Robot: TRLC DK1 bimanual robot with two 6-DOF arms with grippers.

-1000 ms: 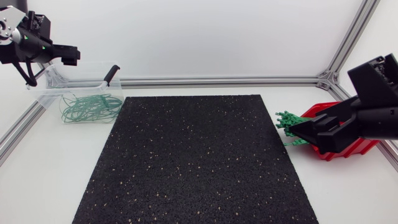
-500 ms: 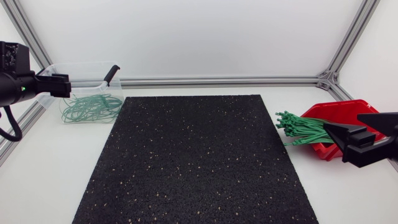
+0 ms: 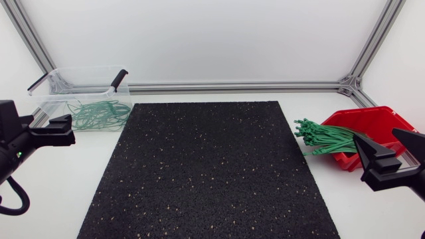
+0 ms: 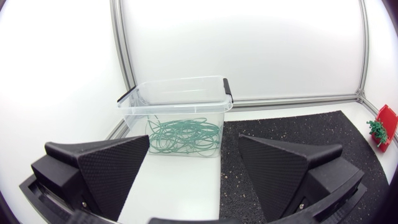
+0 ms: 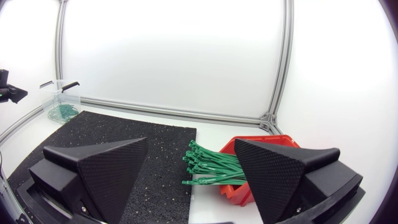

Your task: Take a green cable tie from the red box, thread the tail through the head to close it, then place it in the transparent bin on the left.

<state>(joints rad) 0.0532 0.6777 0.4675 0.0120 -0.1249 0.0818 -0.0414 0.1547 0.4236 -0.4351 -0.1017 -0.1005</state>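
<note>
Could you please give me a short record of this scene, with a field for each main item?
left gripper: open, empty, facing the transparent bin
right gripper: open, empty, red box ahead of it
red box: right of the black mat, green cable ties jutting from it
transparent bin: left of the mat, looped ties inside

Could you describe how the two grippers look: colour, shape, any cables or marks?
Both the left gripper and the right gripper are matte black, each with two broad wedge-shaped fingers whose inner faces carry a fine woven texture. A black cable loops below the left arm, which shows a small green light.
</note>
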